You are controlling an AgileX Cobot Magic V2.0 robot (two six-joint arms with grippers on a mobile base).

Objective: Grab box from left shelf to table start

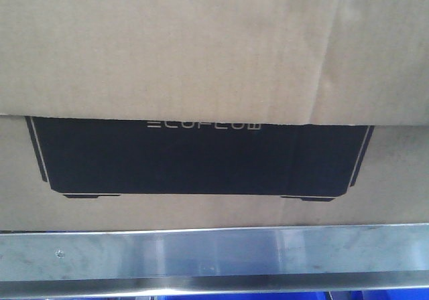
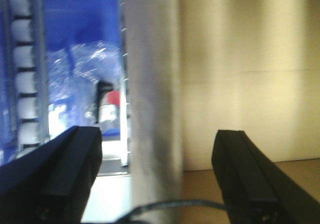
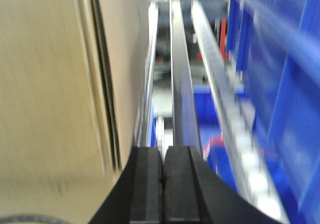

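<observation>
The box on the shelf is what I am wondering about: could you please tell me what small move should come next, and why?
Probably close both arms inward to clamp the box by its sides. It sits behind the shelf rail, not yet pulled out. The left gripper is open and the right gripper is shut, each close to cardboard, with no contact visible.

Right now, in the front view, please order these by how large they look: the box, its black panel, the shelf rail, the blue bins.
1. box, filling most of the picture.
2. black panel and shelf rail: about alike, not ranked.
3. blue bins, only a sliver shows.
</observation>
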